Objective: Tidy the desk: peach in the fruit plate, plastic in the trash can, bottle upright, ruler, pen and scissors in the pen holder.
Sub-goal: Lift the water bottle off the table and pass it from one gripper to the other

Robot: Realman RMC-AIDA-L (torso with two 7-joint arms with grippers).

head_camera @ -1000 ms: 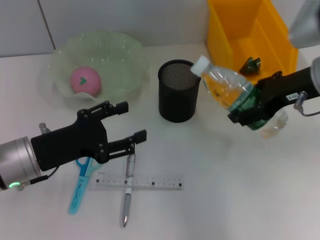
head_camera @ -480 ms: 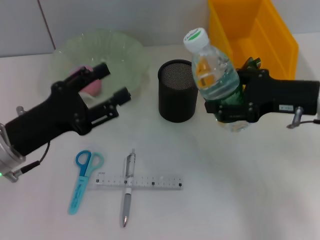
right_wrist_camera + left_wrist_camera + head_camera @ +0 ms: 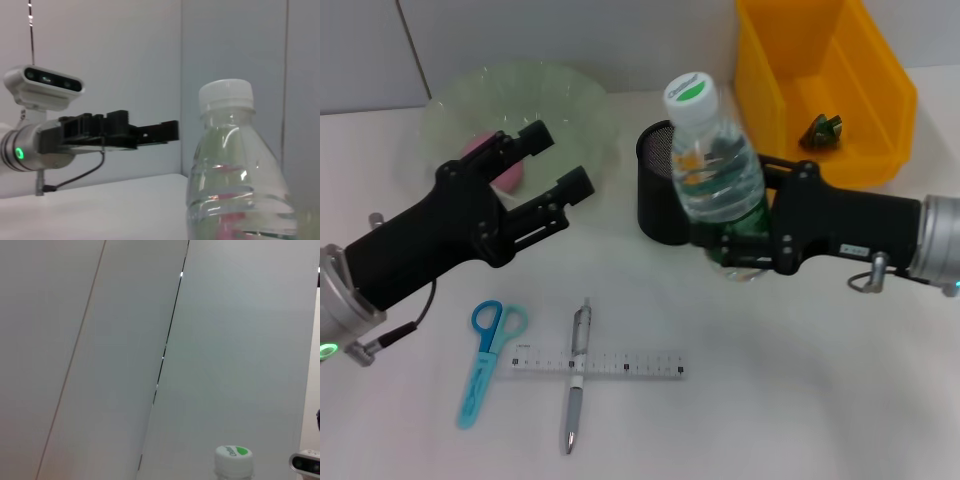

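- Bottle (image 3: 715, 190) stands upright, clamped in the right gripper (image 3: 745, 245), just right of the pen holder (image 3: 667, 195).
- Left gripper (image 3: 552, 165), fingers apart, hovers before the fruit plate (image 3: 570, 110); scissors (image 3: 485, 355), ruler (image 3: 620, 363) and pen (image 3: 576, 375) lie nearer the robot.

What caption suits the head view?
Right gripper holds the bottle upright beside the pen holder; left gripper open.

Lighting: bright, even, diffuse from overhead. Shadows: soft, faint, close beneath the pen holder (image 3: 672, 190) on the white surface (image 3: 770, 390). Glare: small highlights on the bottle (image 3: 713, 180). Focus: head view sharp; bottle soft in right wrist view.
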